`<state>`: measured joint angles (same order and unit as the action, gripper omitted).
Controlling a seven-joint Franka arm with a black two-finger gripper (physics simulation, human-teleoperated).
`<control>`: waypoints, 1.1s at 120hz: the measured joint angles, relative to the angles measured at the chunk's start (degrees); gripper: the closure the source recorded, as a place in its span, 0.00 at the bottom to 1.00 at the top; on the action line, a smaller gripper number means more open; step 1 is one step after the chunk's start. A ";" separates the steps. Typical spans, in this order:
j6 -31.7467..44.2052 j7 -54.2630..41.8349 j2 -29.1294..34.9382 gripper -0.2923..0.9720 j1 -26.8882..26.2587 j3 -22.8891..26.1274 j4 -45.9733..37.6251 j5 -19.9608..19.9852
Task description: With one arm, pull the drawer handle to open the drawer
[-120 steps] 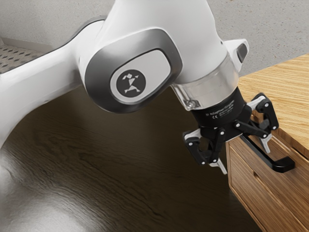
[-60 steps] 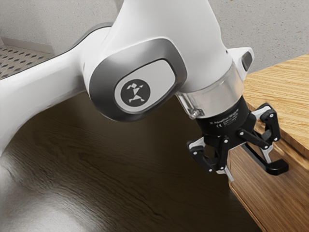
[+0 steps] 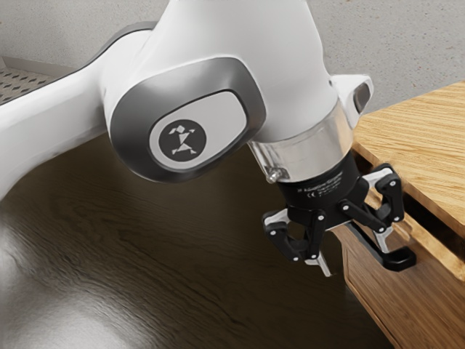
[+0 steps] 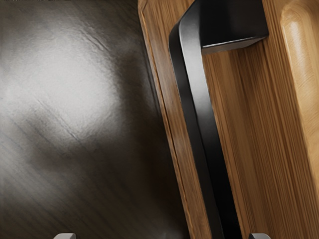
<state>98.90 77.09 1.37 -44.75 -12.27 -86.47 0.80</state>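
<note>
My arm (image 3: pixel 240 43) is glossy white, with a grey joint cap (image 3: pixel 218 109) bearing a dark round badge (image 3: pixel 178 138) marked in white, and a silver wrist ring (image 3: pixel 312 145). My end effector (image 3: pixel 354 251) is black with pale fingertips. The drawer handle (image 3: pixel 396 259) (image 4: pixel 199 114) is matt black against the drawer front (image 3: pixel 407 305) (image 4: pixel 254 149), which is honey-coloured wood with a fine straight grain. Below lies a dark brown wood-grain surface (image 3: pixel 145 276) with a pale sheen. The wall (image 3: pixel 421 36) is speckled grey.
</note>
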 joint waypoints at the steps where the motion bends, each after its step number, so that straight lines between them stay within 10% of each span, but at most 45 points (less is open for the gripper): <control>1: -0.07 -0.01 0.08 0.45 -0.05 -0.02 -0.08 -0.05; 132: -2.13 -0.84 14.81 0.46 1.95 -2.58 -15.50 -3.20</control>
<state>96.77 76.24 16.18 -42.80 -14.86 -101.96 -2.41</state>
